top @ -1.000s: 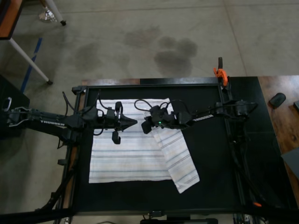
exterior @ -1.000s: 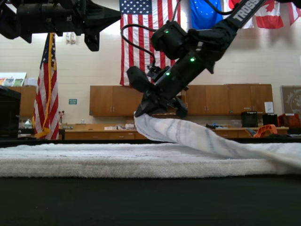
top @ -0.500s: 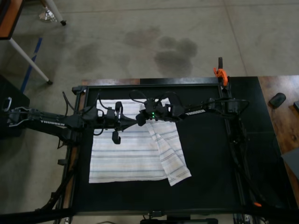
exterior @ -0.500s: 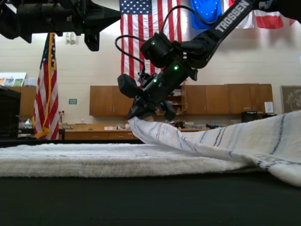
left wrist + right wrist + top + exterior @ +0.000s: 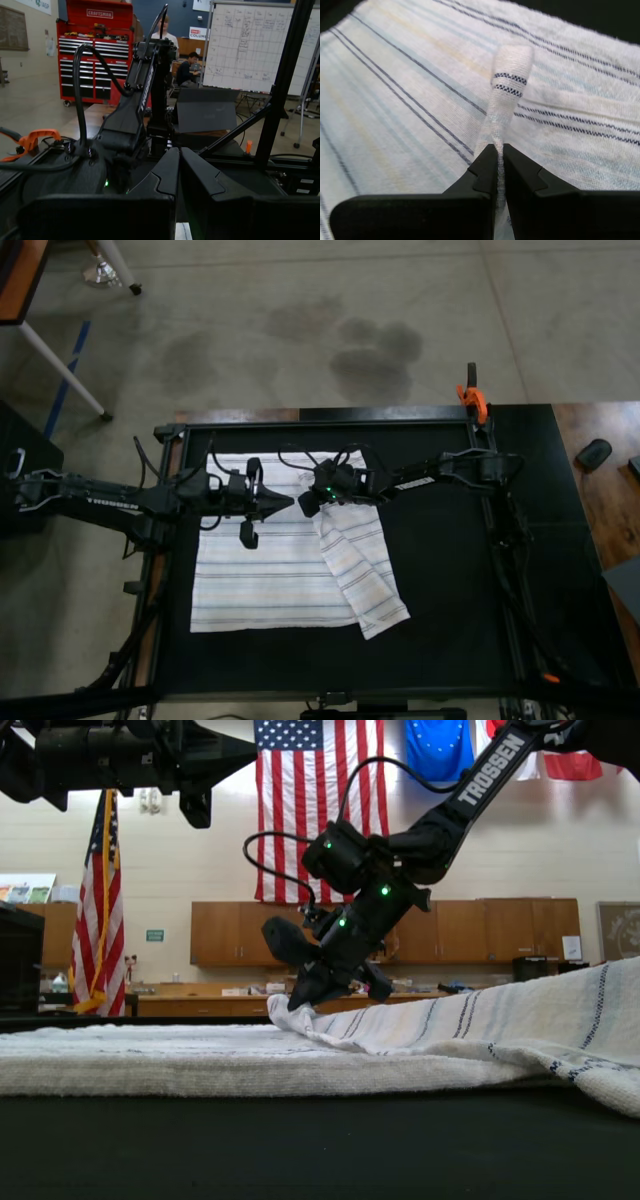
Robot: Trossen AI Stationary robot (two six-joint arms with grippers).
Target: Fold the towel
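The scene is viewed from directly overhead in the top view, where the whole black square table (image 5: 450,570) and grey concrete floor are taken in from afar. The exterior view is set low at the table's edge, facing level across the white grey-striped woven towel (image 5: 300,1055) towards a wall hung with flags. Each wrist view is aimed along its own end effector, very close. The towel is shared by the top, exterior and right wrist views.

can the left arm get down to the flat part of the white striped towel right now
Probably yes: the left gripper hangs shut and empty above the white striped towel, with nothing beneath it; the right gripper pinches a fold close beside it.
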